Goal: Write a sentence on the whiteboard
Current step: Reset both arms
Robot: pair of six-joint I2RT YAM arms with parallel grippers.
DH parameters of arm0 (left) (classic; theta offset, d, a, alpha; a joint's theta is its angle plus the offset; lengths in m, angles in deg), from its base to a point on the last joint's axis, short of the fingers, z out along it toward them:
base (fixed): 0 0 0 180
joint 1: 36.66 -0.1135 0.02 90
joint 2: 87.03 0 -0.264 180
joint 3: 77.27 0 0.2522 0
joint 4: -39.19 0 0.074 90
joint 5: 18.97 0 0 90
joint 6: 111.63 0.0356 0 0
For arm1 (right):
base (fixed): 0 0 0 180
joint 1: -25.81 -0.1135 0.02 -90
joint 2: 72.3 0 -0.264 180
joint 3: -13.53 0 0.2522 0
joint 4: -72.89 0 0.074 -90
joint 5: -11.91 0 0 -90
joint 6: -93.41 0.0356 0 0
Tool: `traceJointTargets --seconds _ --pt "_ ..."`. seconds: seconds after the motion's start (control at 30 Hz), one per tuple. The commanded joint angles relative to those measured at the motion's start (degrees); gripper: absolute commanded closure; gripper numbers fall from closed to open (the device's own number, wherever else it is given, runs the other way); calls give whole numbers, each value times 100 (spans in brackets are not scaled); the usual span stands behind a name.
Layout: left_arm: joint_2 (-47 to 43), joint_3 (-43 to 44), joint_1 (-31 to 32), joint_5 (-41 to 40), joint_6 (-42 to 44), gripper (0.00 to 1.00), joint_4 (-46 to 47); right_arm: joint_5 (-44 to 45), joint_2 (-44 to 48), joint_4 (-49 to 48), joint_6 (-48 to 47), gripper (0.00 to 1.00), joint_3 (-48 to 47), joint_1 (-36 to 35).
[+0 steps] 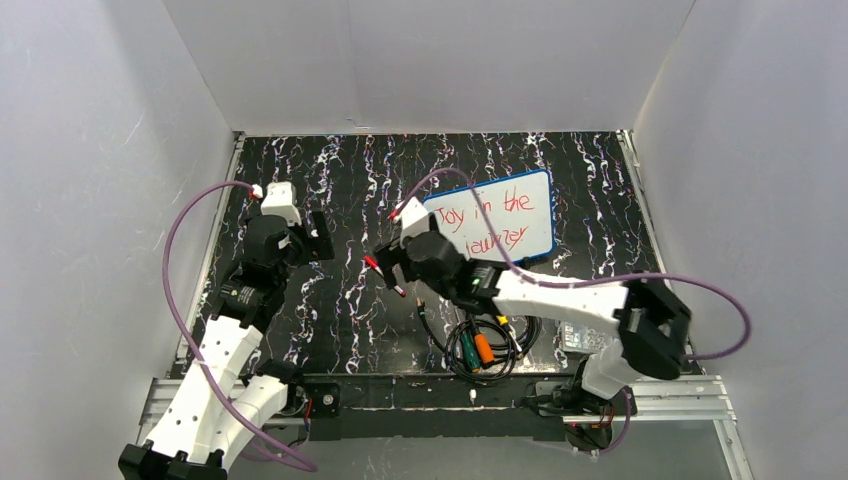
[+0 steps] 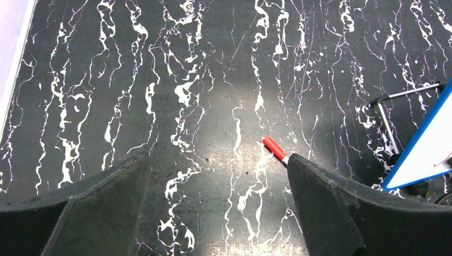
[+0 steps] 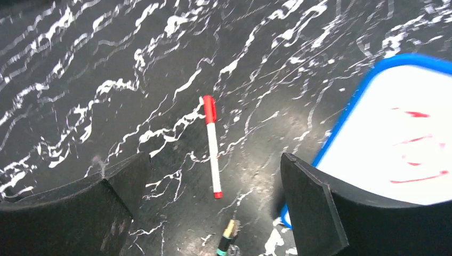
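Left tool (image 2: pixel 217 157) gapes above marbled table (image 2: pixel 160 64); red marker (image 2: pixel 273 146), whiteboard (image 2: pixel 432 144) corner at right.

- Top view: soft, even overhead light — white walls (image 1: pixel 430 60) bright, dark marbled bench (image 1: pixel 340 190) sharp, shadows faint.
- Right wrist view: motion-blurred; whiteboard (image 3: pixel 373 154) overexposed, sentence (image 3: pixel 414 141) smeared, dull sheen on bench.
- Left wrist view: crisp — a mild glare patch mid-bench.

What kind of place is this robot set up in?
Most likely a lab test cell: plain white walls box in a black marbled table, with the left arm and right arm bolted to a metal rail at its near edge.
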Motion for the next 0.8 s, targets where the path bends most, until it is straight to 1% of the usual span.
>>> traceJointTargets --seconds 0.0,0.1,0.2,0.27,0.33,0.43,0.53,0.67,0.77 --pt "-179 82 -22 -89 -39 2 130 -343 827 754 -4 1 135 639" --pt "-316 88 -19 -108 -122 2 136 -1086 1433 994 100 1 492 1496" --pt "-448 46 -21 -263 -169 2 157 -1712 2104 1067 125 1 928 2564" --pt "-549 15 -24 -299 -144 2 185 -1904 2484 1238 114 1 1140 3461" --pt "-627 -29 -21 -344 -139 2 229 -2041 2869 1365 89 1 1334 4172" --pt "-692 -41 -19 -373 -128 2 240 -1908 3492 1397 21 1 1634 4947" --pt "-730 -36 -22 -365 -126 2 234 -1589 4043 1268 -200 1 1975 5229" --pt "-817 -62 -20 -371 -119 2 256 -1357 4595 901 -310 1 2322 5250" --pt "-856 -75 -26 -350 -107 2 265 -1201 4809 836 -342 1 2414 5250"
